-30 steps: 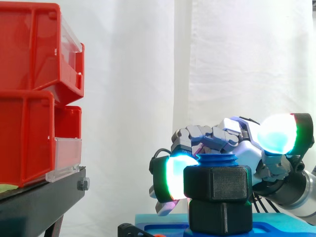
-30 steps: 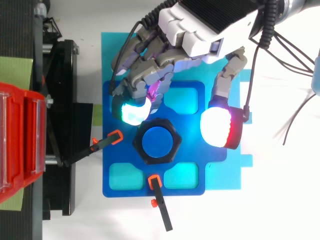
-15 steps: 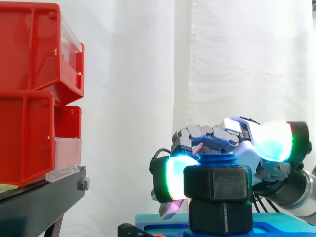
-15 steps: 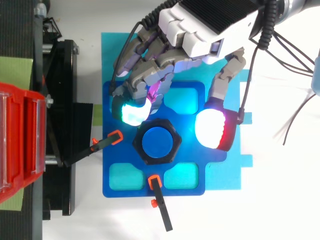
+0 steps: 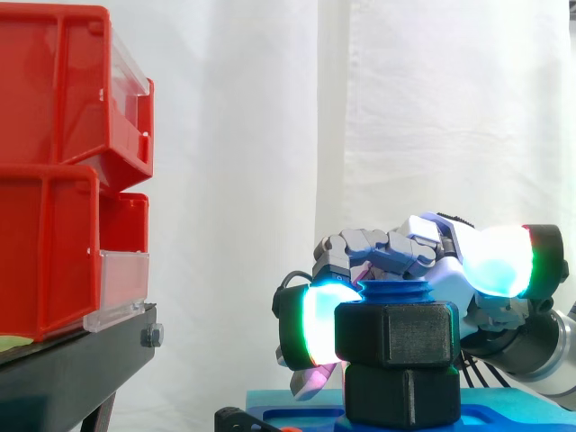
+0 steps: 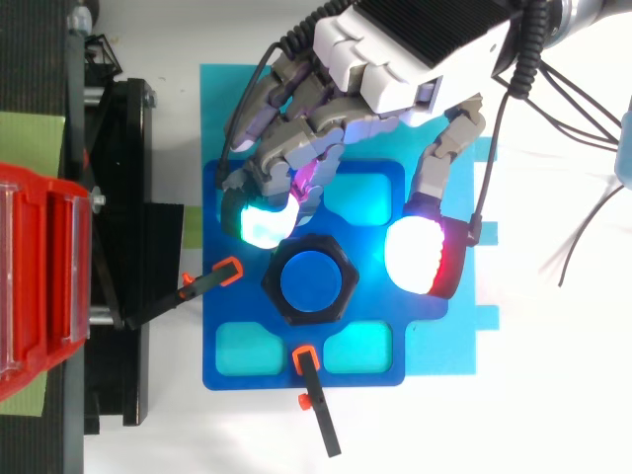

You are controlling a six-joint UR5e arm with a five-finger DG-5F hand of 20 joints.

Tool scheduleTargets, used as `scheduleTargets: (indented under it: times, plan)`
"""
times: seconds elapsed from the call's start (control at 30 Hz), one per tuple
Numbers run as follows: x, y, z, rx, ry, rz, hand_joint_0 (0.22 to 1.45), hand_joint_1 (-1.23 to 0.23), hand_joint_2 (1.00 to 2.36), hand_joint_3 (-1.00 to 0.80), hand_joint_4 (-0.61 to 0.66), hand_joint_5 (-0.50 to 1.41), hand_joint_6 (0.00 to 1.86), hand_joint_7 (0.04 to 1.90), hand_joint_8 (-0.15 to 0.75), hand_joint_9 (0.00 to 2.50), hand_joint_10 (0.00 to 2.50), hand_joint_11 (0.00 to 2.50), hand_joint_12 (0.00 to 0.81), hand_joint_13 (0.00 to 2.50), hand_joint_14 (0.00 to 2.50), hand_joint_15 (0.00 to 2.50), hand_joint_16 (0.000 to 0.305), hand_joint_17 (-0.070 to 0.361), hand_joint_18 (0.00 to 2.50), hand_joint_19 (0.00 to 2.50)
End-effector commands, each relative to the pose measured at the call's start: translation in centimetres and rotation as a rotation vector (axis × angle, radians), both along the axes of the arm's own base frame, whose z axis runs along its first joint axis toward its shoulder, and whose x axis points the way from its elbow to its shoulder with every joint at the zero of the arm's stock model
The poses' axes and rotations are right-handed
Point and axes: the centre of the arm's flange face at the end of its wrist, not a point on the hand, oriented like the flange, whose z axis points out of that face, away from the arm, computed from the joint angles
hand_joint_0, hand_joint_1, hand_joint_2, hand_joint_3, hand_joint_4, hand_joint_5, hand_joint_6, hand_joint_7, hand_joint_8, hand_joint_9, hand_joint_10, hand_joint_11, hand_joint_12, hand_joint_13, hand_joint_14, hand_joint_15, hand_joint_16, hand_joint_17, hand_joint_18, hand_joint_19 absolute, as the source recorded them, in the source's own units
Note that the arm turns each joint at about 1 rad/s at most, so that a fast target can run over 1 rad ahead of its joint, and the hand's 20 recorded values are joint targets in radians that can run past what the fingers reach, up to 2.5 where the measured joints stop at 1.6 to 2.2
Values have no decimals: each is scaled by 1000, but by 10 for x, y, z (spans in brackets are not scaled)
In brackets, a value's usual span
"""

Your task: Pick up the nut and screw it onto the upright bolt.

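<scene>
- side view: the nut (image 5: 396,333) is sitting on the upright bolt (image 5: 394,292), with the bolt's blue top showing just above it and a second black hex (image 5: 402,394) directly beneath it on the blue plate (image 5: 504,416).
- side view: the hand (image 5: 387,250) is reaching in from the right at nut height. one green-white finger pad (image 5: 315,324) is lying against the nut's left side, and the thumb pad (image 5: 504,261) is standing higher, off to the right.
- top view: the hand (image 6: 395,49) is standing spread with its fingers bent, and it is clamping nothing. the finger pad (image 6: 259,222) is sitting just beside the upper-left corner of the nut (image 6: 348,281). the thumb pad (image 6: 417,255) is standing clear of its right side.
- top view: the nut is lying between the two pads, around the bolt (image 6: 309,280). its axis is running vertically, straight toward the camera.
- judgement: the coming move is depending on the thumb closing leftward onto the nut, so that turning about that vertical axis can begin.
</scene>
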Motion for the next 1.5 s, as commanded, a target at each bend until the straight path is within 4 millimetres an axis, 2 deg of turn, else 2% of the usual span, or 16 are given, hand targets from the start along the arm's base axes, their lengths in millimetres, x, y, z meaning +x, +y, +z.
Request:
scheduleTargets:
  times: [0.0,0.2,0.97,1.47]
  plan:
    - [0,1,0,-2,0,4,472,-338,1000,-500,93,5,748,1100,278,1344,5,158,277,911,6,153,33,75,690,266]
    - [-1,2,-2,-9,3,16,475,-405,1000,-500,96,0,752,1109,276,1331,6,157,281,910,6,152,33,75,688,265]
    - [-2,2,-2,-14,14,27,467,-384,1000,-500,135,-1,689,1163,276,1293,4,147,289,855,5,121,34,76,652,254]
    - [-2,1,-4,-12,18,26,482,-471,1000,-500,139,-10,707,1173,269,1283,5,163,281,847,5,127,33,74,639,260]
